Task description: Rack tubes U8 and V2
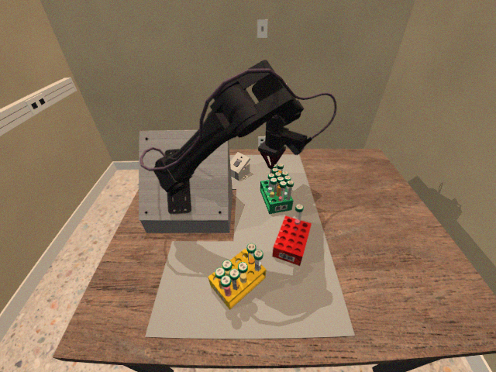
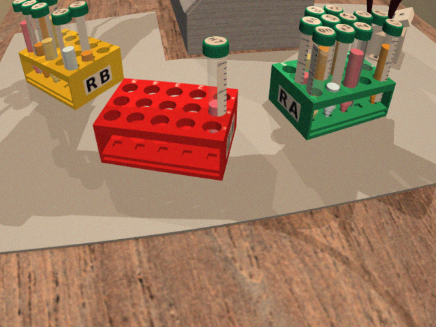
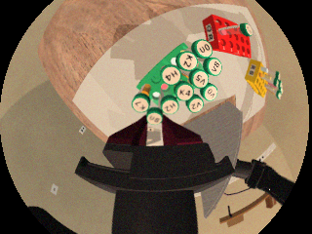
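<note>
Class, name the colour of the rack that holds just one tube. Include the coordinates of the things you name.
The rack [image 1: 285, 249] [image 2: 118, 131] [image 3: 211, 33] is red; the exterior view shows it best.
</note>
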`<state>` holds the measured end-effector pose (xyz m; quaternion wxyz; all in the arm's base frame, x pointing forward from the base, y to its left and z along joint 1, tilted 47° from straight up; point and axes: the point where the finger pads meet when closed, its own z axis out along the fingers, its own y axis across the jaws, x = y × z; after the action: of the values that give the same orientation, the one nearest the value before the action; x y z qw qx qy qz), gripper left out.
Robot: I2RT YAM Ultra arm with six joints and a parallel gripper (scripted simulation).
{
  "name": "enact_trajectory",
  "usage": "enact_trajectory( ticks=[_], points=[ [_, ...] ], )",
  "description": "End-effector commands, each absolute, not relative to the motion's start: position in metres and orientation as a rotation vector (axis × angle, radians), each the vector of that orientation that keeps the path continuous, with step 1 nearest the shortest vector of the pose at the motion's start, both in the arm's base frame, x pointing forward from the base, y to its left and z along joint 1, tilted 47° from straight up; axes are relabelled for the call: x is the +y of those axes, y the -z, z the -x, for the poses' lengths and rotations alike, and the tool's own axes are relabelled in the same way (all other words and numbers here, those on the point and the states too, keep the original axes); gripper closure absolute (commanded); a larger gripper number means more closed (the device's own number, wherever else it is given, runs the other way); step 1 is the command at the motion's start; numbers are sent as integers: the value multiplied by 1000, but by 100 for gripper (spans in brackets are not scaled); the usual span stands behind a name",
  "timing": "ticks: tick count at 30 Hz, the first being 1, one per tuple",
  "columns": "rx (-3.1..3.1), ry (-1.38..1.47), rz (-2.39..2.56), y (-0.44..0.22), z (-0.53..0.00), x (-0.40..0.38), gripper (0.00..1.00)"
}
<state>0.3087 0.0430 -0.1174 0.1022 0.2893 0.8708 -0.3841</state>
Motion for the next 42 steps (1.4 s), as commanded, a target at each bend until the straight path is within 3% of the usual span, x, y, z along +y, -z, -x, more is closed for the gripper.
enact_trajectory(
  ticks=[1,42],
  points=[
    [2551,1102,-839,103,-317,56,100],
    [2566,1115,-840,86,-316,82,100]
  ],
)
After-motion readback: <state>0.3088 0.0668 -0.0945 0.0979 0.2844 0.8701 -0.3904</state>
